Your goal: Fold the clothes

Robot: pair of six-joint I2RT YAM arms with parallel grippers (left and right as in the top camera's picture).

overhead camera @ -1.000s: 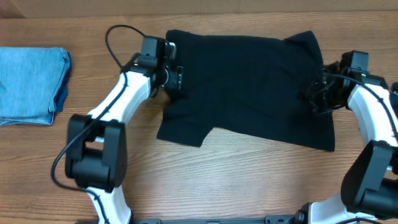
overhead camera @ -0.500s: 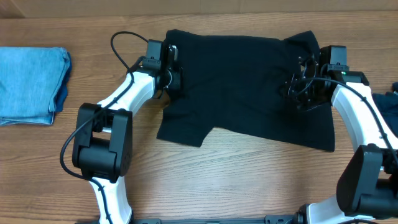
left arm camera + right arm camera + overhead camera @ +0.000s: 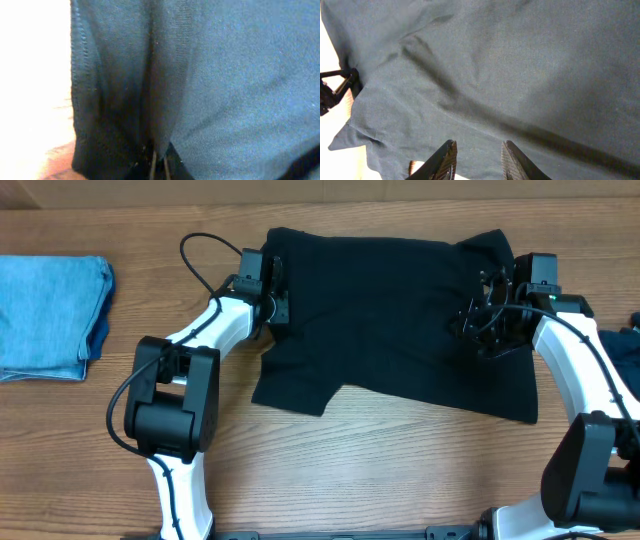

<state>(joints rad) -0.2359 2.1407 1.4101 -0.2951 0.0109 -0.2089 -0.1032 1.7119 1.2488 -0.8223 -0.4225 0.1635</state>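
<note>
The left tool [image 3: 159,169], its arm stretched forward, was clamped on the edge of the black T-shirt [image 3: 390,310]. The right tool [image 3: 477,150] hovered with fingers apart, fabric just beneath it.

The overhead view is lit evenly and softly; the wooden table [image 3: 400,470] is shown in warm tones with only faint shadows, and the black shirt [image 3: 390,310] is rendered almost featureless. In the left wrist view it is seen very close and slightly blurred, and the left edge is blown out to white. In the right wrist view creases are picked out by shadow; the left edge is overexposed
</note>
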